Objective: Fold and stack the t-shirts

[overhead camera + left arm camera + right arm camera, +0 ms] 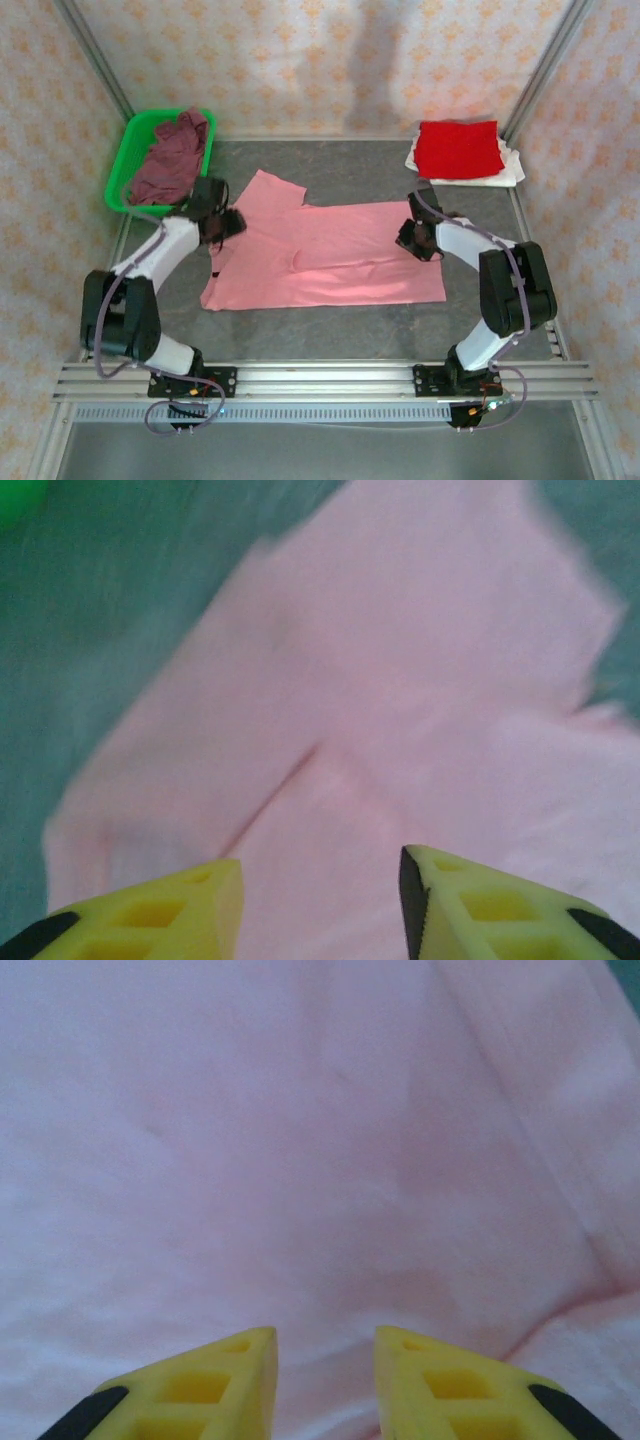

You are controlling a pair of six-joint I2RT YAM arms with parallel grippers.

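Pink shirt (330, 255) is spread on the table (330, 325), long axis set left to right, one sleeve pointed to the far left. The left gripper (228, 224) is positioned over its left end and the right gripper (412, 238) over its right end. Both sets of jaws are held apart, nothing clamped. The red shirt (457, 148) is stacked on the white shirt (510, 170) at the far right; the maroon shirt (170, 155) is kept in the basket (125, 165).
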